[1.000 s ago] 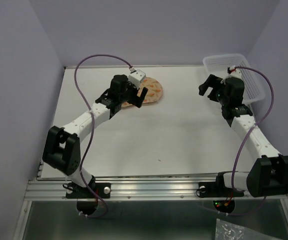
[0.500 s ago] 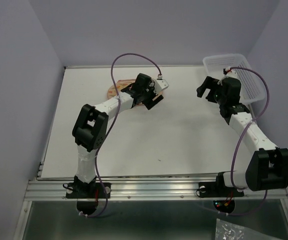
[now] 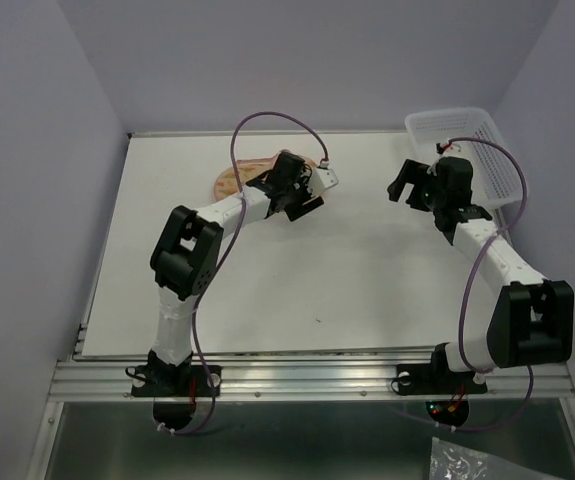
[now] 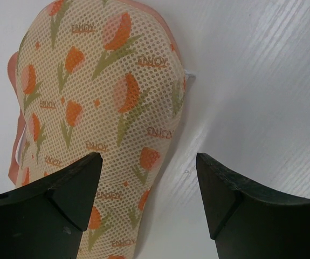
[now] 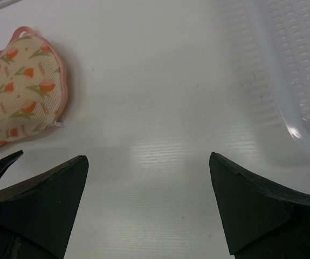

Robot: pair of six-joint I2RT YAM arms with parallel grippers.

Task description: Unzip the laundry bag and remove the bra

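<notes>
The laundry bag [image 3: 231, 181] lies flat at the back of the table, closed, its right part hidden under my left wrist. In the left wrist view the laundry bag [image 4: 101, 97] shows cream mesh with orange tulip print and pink trim. My left gripper [image 3: 302, 203] is open just above the bag's right edge, with one finger over the mesh and the other over bare table [image 4: 148, 157]. My right gripper [image 3: 407, 186] is open and empty over bare table [image 5: 148, 157], well to the right of the bag [image 5: 21, 108]. The bra is hidden.
A white plastic lattice basket [image 3: 487, 150] stands at the back right corner, close behind my right wrist; its wall shows in the right wrist view [image 5: 300, 70]. The table's back edge meets the wall just behind the bag.
My left arm has come down and moved slightly right to the bag's right edge, and its elbow has folded in. My right gripper has shifted slightly left, away from the basket.
</notes>
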